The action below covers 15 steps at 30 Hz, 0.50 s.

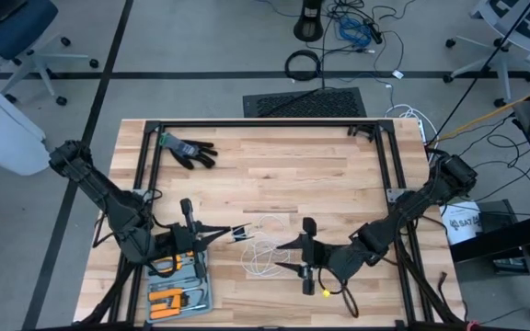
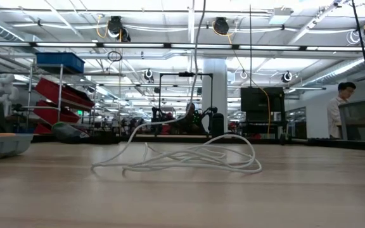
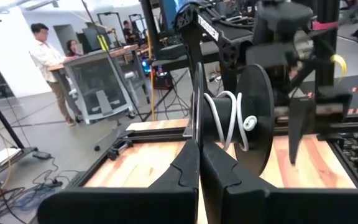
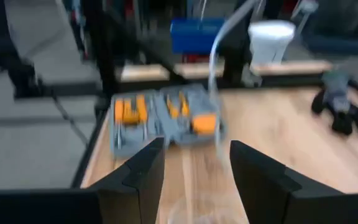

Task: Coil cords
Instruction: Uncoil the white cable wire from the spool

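Observation:
A thin white cord [image 1: 263, 256] lies in loose loops on the wooden table [image 1: 339, 184]. One strand [image 2: 198, 63] rises from the loops. A few turns of it sit on the hub [image 3: 229, 121] of a small black spool [image 1: 240, 233]. My left gripper [image 1: 224, 235] [image 3: 199, 155], left of the loops, is shut on that spool. My right gripper [image 1: 283, 256] [image 4: 194, 162] stands open just right of the loops. A cord strand [image 4: 215, 93] runs ahead of its gap, and nothing shows between its fingers. My left gripper pinches the rim of the spool's nearer flange [image 3: 196, 118] between its two fingers. The fingers lie level and come from the table's left. The spool is lifted clear of the table with its flanges upright. The cord trails off it, slack, to the loops below.
A grey tool case [image 1: 178, 285] with orange tools lies at the near left, under my left arm. A black glove [image 1: 190, 150] lies at the far left. A black rail frame [image 1: 265, 126] borders the table. People stand in the room beyond.

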Motion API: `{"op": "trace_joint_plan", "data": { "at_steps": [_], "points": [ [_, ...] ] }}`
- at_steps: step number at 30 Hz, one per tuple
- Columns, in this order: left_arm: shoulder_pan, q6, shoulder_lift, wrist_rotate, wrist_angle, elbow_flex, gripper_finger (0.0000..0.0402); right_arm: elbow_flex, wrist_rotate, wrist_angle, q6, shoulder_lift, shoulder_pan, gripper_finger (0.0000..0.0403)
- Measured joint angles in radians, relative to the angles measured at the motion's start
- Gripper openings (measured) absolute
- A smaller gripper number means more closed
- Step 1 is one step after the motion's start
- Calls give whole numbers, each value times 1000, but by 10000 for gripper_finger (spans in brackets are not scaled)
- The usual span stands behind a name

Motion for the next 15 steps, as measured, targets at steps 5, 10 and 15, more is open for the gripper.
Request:
{"op": "trace_joint_plan", "data": {
  "at_steps": [5, 10, 15],
  "points": [
    [5, -2, 0, 0, -8, 0, 0, 0, 46, 143, -100, 44, -26, 171],
    [5, -2, 0, 0, -8, 0, 0, 0, 55, 264, -166, 97, -56, 171],
    [17, -2, 0, 0, -8, 0, 0, 0, 58, 272, -171, 114, -66, 171]
  ]
}}
